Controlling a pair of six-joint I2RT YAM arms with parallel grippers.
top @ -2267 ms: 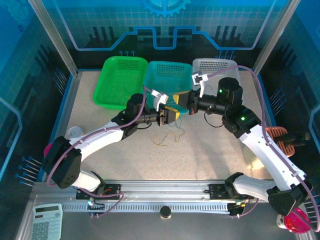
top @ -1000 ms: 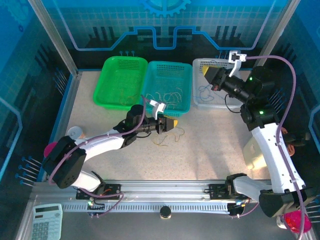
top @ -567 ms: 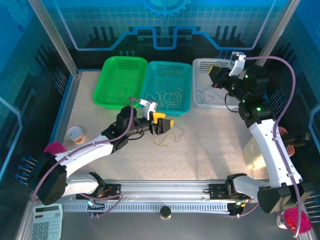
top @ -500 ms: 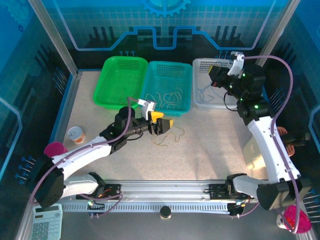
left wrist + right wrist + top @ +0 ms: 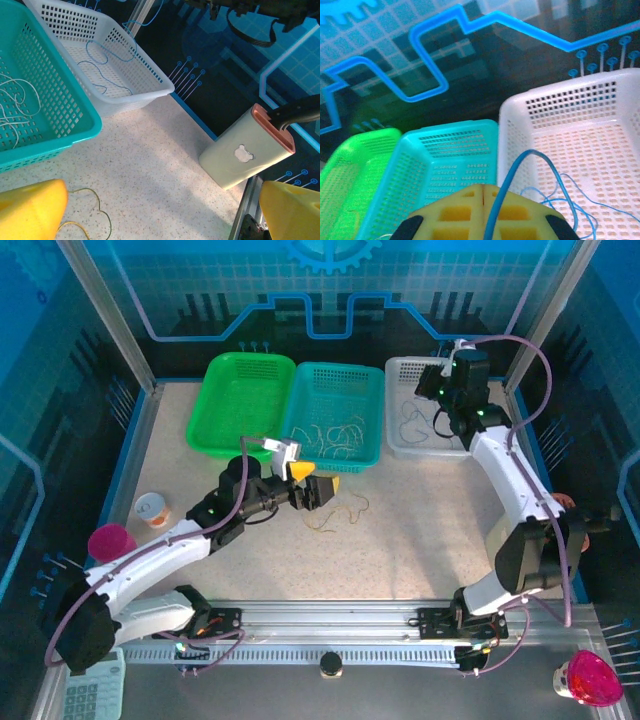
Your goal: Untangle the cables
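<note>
Over the white basket [image 5: 580, 97] the right gripper [image 5: 483, 192] clamps a blue wire [image 5: 530, 151] — it could snag the rim on release — while the left gripper [image 5: 318, 480] gapes above tan wires [image 5: 335, 512] on the table [image 5: 420, 540].

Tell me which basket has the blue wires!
At the far edge of the table, a green basket, a teal basket and a white basket sit in a row. Pick the white one, at the right end. Only it holds thin blue cables.
</note>
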